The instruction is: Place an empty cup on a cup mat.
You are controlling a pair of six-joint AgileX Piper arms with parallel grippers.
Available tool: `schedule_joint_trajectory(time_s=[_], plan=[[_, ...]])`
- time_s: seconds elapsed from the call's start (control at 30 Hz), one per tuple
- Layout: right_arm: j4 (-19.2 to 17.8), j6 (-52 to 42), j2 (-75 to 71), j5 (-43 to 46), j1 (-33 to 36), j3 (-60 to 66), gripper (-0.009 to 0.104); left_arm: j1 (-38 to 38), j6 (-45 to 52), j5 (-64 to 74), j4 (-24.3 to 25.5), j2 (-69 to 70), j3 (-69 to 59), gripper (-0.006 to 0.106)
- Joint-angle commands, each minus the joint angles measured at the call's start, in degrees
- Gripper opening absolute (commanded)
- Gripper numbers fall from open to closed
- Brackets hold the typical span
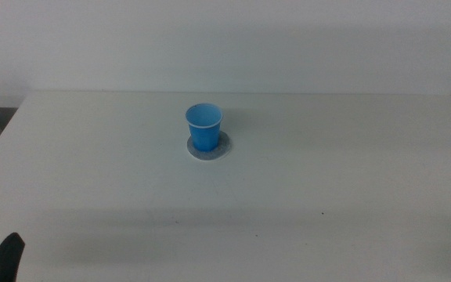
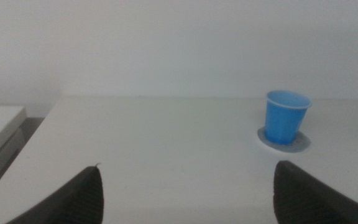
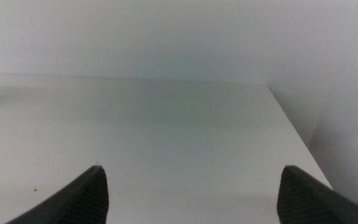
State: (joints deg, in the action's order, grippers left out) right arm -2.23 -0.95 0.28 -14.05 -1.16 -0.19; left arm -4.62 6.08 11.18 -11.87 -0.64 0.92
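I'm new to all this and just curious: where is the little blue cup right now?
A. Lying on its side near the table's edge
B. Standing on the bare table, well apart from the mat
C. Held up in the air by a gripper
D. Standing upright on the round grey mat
D: the cup stands upright, mouth up, on the cup mat, with no gripper near it.

Bare lab-like test room, plain white table (image 1: 327,180), blank white wall (image 1: 225,39) behind

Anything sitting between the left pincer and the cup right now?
Nothing: only bare table lies between the left pincer and the cup, shown best in the left wrist view.
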Motion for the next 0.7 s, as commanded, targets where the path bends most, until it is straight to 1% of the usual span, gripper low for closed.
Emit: schedule_joint_trajectory(time_s=[0.0, 0.13, 0.23, 0.37, 0.6, 0.67], plan=[[-0.39, -0.23, -0.28, 0.38, 0.12, 0.19, 0.093, 0.13, 0.07, -2.96, 0.19, 0.64, -0.92, 0.094], [-0.39, -0.23, -0.28, 0.38, 0.12, 0.19, 0.093, 0.01, -0.05, -1.94, 3.27, 0.64, -0.92, 0.094], [-0.39, -0.23, -0.28, 0.38, 0.12, 0.19, 0.093, 0.01, -0.05, -1.92, 4.22, 0.64, -0.92, 0.094], [-0.39, -0.23, -0.28, 0.38, 0.12, 0.19, 0.093, 0.01, -0.05, -2.16, 7.46, 0.64, -0.92, 0.094], [-0.39, -0.23, -0.28, 0.38, 0.12, 0.19, 0.093, 0.01, -0.05, -2.16, 7.45, 0.64, -0.92, 0.094], [-0.39, -0.23, -0.28, 0.38, 0.12, 0.19, 0.093, 0.01, -0.05, -2.16, 8.56, 0.64, -0.92, 0.094]])
